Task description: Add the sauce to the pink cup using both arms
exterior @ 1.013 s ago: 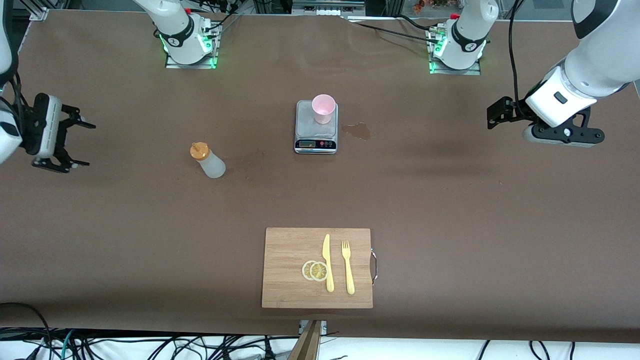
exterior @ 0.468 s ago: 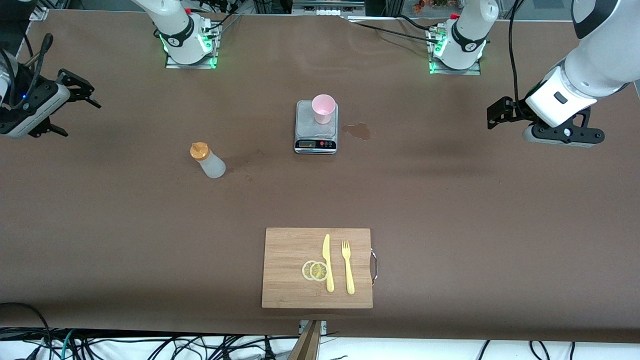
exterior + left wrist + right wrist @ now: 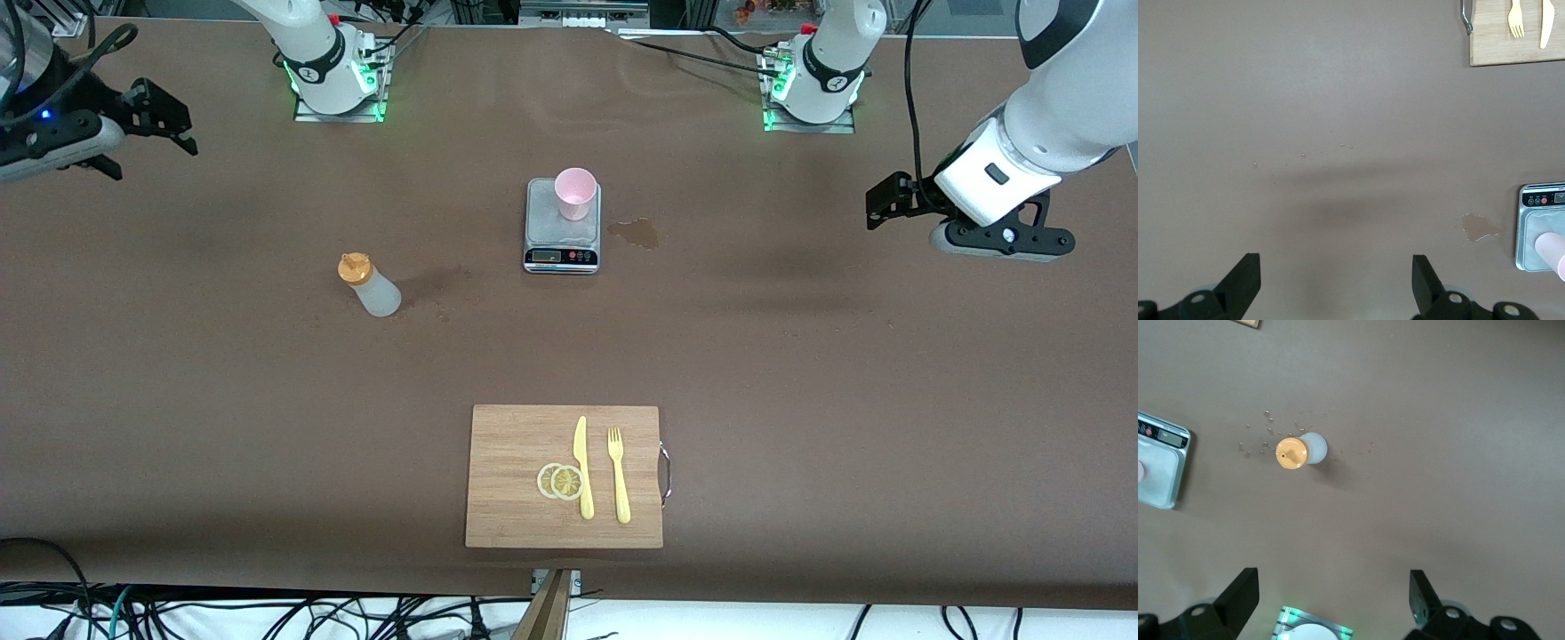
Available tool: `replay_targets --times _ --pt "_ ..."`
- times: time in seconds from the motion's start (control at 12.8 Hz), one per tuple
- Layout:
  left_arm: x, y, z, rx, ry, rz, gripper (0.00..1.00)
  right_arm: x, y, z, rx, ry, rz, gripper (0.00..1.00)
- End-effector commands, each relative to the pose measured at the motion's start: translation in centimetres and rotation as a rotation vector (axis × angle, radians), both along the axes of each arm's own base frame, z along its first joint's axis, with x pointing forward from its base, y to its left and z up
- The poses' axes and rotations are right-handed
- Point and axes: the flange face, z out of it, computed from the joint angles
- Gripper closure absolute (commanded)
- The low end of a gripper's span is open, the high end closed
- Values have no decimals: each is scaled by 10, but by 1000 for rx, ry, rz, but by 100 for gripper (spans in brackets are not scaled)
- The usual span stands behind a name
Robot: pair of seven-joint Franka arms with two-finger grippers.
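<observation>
Our right gripper (image 3: 151, 120) has swung up, spread, holding nothing — sauce bottle (image 3: 370, 284) stands capped; left gripper (image 3: 889, 203) waits, spread.

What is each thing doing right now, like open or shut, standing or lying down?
Sauce bottle: upright, capped, untouched.
Pink cup: upright on the scale.
Knife, fork: lying flat on the cutting board.
Left gripper: open, empty.
Right gripper: open, empty.
</observation>
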Motion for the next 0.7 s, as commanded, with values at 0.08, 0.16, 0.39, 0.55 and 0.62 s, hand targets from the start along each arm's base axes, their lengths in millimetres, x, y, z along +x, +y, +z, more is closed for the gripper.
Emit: replay_targets --times 0.08,0.16,0.39,0.55,0.62 --pt "1 3 4 6 2 -16 0 2 -7 6 -6 -43 -55 0" --pt "1 2 4 6 2 -18 0 6 -24 4 19 -48 -95 0" --pt "1 2 4 6 2 -16 0 9 -22 9 25 -50 -82 0" --pt "1 2 4 6 2 -10 0 7 -11 13 21 -43 -75 0" --pt "1 2 4 6 2 -14 0 6 -12 12 21 -41 -78 0"
